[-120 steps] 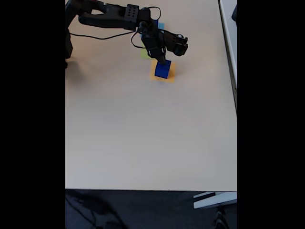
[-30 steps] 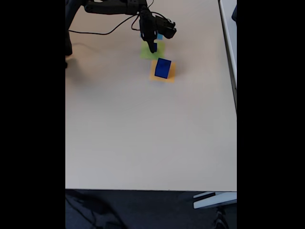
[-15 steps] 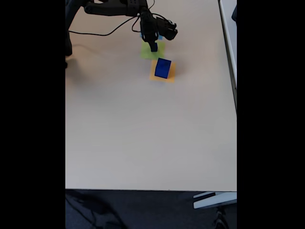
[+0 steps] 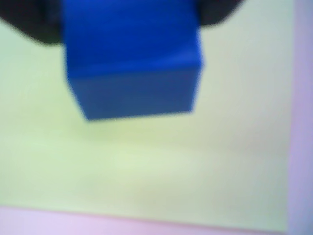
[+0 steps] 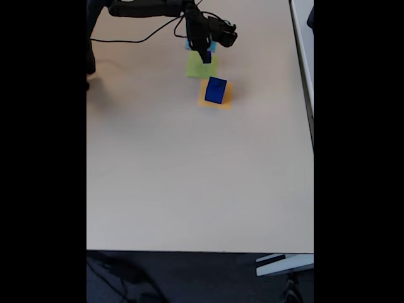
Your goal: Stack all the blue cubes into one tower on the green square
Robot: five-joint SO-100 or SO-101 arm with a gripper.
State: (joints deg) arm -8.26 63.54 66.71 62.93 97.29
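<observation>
Fixed view showed us that the arm had pulled back toward the top of the desk (image 5: 189,189) since a moment before. Four seconds earlier our hand sat right over the blue cube on the orange square. Now our hand (image 5: 205,57) hung over the far edge of the green square (image 5: 197,68), with a small blue cube (image 5: 206,57) at its tip. The bigger blue cube (image 5: 216,89) had stayed on the orange square (image 5: 225,100), just beside the green one.

Wrist view showed a blue cube (image 4: 132,58) close up and blurry, with the green square (image 4: 146,166) spread under it. Dark bits of our hand sat at both top corners beside the cube. We thought the hand was squeezed onto the cube, but we could not tell if the cube touched the paper.

A light-blue square (image 5: 212,46) peeked out behind the hand.

Most of the desk lay open below and to both sides. Its right edge was well apart from the squares.
</observation>
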